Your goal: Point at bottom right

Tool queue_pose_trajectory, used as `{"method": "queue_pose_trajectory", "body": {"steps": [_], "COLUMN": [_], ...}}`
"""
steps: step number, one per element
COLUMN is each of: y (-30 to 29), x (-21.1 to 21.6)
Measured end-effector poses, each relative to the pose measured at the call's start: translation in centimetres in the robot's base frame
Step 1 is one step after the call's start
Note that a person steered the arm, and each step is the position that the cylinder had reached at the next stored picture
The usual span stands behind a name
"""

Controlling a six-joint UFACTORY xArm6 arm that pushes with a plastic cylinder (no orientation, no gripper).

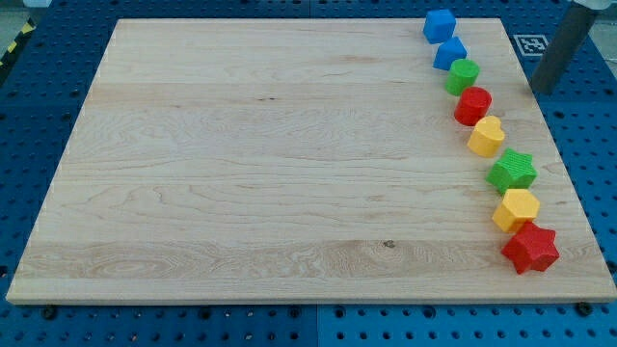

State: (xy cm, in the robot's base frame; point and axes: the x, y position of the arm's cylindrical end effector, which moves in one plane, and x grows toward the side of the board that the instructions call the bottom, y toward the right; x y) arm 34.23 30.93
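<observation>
My rod comes in from the view's top right, and my tip (540, 91) is just past the wooden board's right edge. It stands to the right of the green cylinder (463, 75) and the red cylinder (472, 105), apart from both. A curved line of blocks runs down the board's right side: a blue block (439, 25), a second blue block (449, 53), the green and red cylinders, a yellow heart-like block (487, 136), a green star (512, 172), a yellow hexagon (517, 209) and a red star (529, 249) nearest the bottom right corner.
A blue perforated table (39, 116) surrounds the board. A black-and-white marker tag (529, 43) lies at the board's top right corner.
</observation>
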Motion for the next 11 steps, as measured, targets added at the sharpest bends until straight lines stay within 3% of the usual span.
{"method": "queue_pose_trajectory", "body": {"steps": [3,8,11], "y": [0.0,0.0,0.0], "x": [0.1,20.5,22.8]}}
